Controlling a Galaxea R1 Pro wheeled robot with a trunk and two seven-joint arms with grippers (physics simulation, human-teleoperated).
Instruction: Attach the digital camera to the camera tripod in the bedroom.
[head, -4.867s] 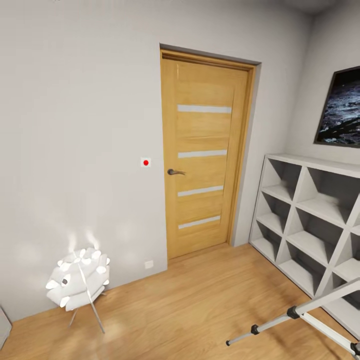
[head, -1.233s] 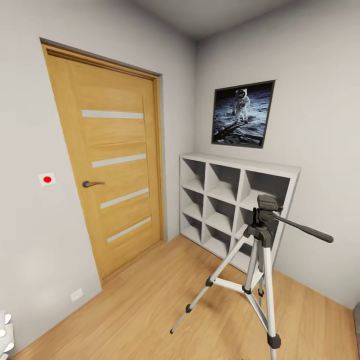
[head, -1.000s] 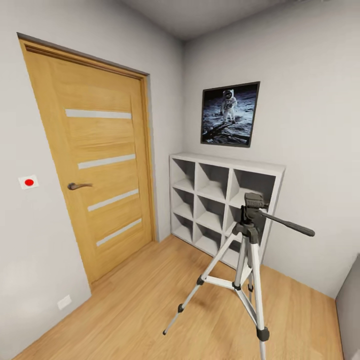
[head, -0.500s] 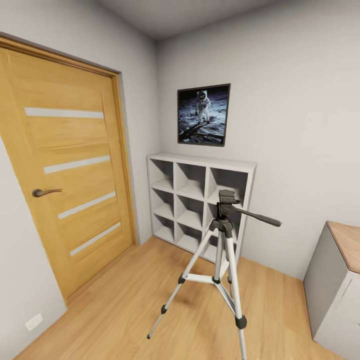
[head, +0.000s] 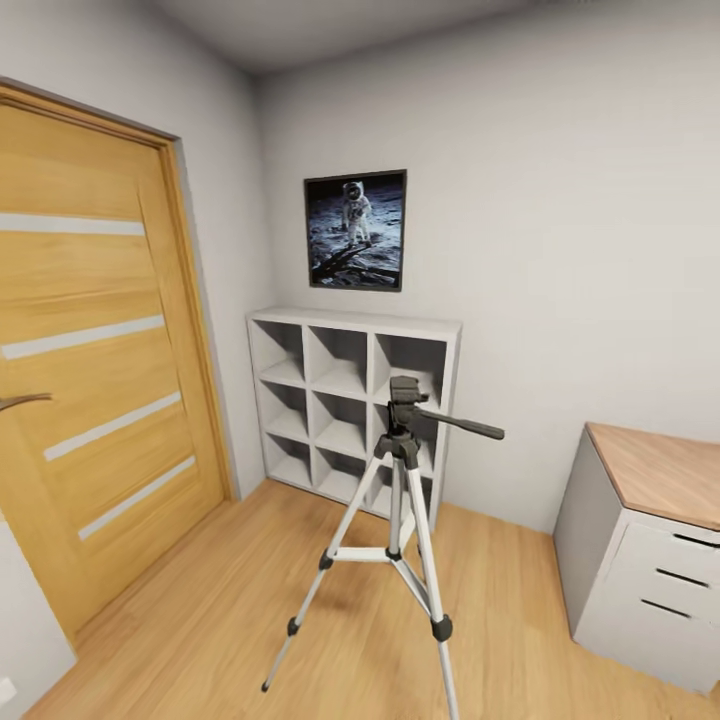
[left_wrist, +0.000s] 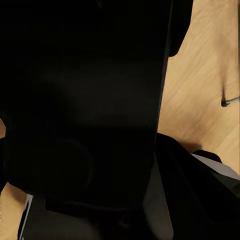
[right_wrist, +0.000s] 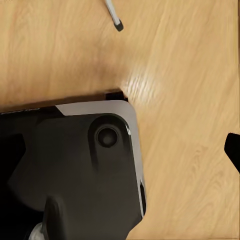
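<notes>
The camera tripod (head: 398, 500) stands on the wood floor in the middle of the head view, silver legs spread. Its dark head (head: 404, 390) is bare, and the pan handle (head: 468, 427) points right. A big black boxy shape, the digital camera (left_wrist: 85, 100), sits right against the left wrist lens and hides the left fingers. One tripod foot (left_wrist: 226, 103) shows on the floor beyond it. In the right wrist view one dark fingertip (right_wrist: 233, 150) of the right gripper stands at the frame's edge, nothing beside it, above my base (right_wrist: 90, 165) and another tripod foot (right_wrist: 116, 22).
Behind the tripod a white cube shelf (head: 345, 325) stands against the far wall under an astronaut poster (head: 356, 230). The oak door (head: 90, 400) is shut at the left. A grey drawer cabinet (head: 650, 560) with a wood top stands at the right.
The head view has swung to the right: the door has slid to the left edge and the drawer cabinet has come into view. The tripod itself has not moved.
</notes>
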